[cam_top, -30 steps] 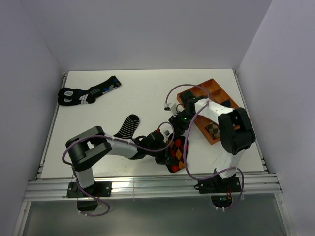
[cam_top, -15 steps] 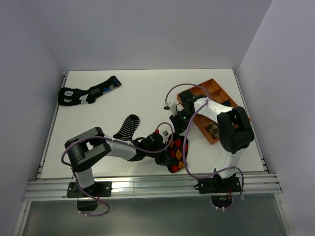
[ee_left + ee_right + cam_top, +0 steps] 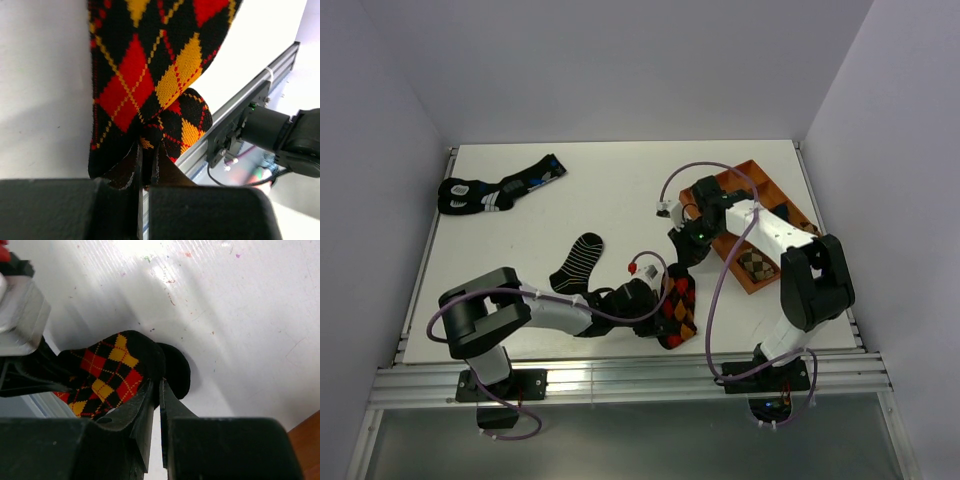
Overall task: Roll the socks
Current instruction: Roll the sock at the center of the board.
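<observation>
The right arm has closed on the argyle sock [image 3: 680, 312] and risen a little. The left arm has swung its elbow lower and further left while keeping its hold.

The left gripper [image 3: 147, 150] is clamped on a bunched fold at the sock's near end. In its wrist view the diamond-patterned cloth fans away from the fingers, with a small curl tucked underneath, just beside the aluminium rail [image 3: 235, 112]. The right gripper [image 3: 156, 385] hangs above the sock's black far end, its fingers drawn together with that end caught between them.

The sock lies crumpled near the table's [image 3: 620, 200] front edge, between the two arms. The striped ankle sock [image 3: 578, 260] lies flat, apart to its left. The blue-marked socks [image 3: 495, 190] sit in the far left corner, and a brown-checked bundle [image 3: 752, 263] rests in the orange tray [image 3: 770, 180].

The step in hand looks like the start of the roll: only a first loose turn is formed, and the pair is not yet stacked. Next, the right gripper probably needs to hold or straighten the far end while the left turns its fold onward. The curl could spring open if it is let go.
</observation>
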